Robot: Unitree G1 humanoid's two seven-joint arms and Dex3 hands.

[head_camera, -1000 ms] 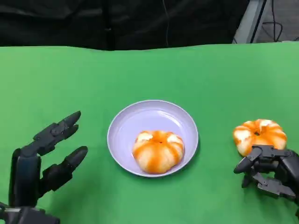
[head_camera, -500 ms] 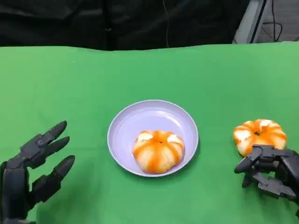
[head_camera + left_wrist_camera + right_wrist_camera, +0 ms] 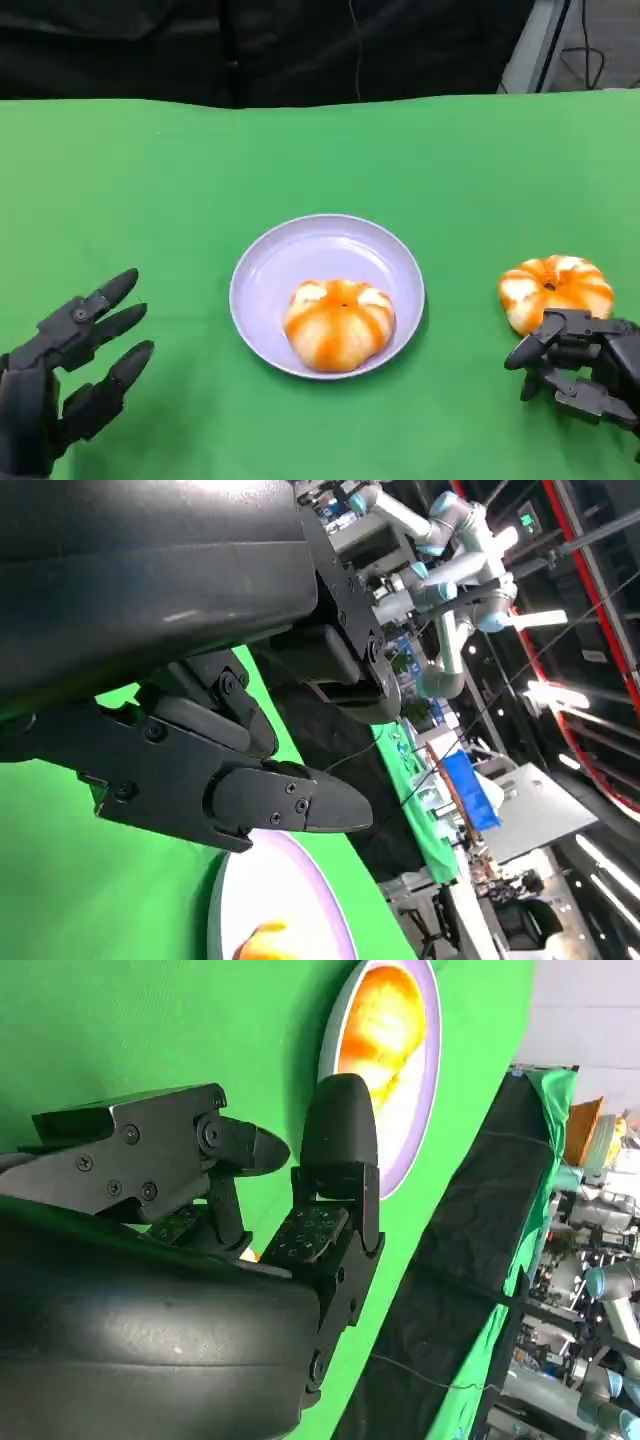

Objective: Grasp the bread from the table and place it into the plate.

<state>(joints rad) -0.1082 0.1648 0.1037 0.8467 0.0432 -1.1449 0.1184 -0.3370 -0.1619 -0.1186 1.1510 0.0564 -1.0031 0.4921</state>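
One bread (image 3: 338, 323) sits plated; right hand (image 3: 578, 366), fingers parted and empty, rests beside table bread (image 3: 556, 290); left hand (image 3: 62, 385) spread, idle

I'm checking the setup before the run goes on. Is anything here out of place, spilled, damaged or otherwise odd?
Nothing is spilled or damaged. One bread sits whole in the plate, toward its near rim. A second bread lies on the green table at the right, outside the plate, with the right hand just in front of it.
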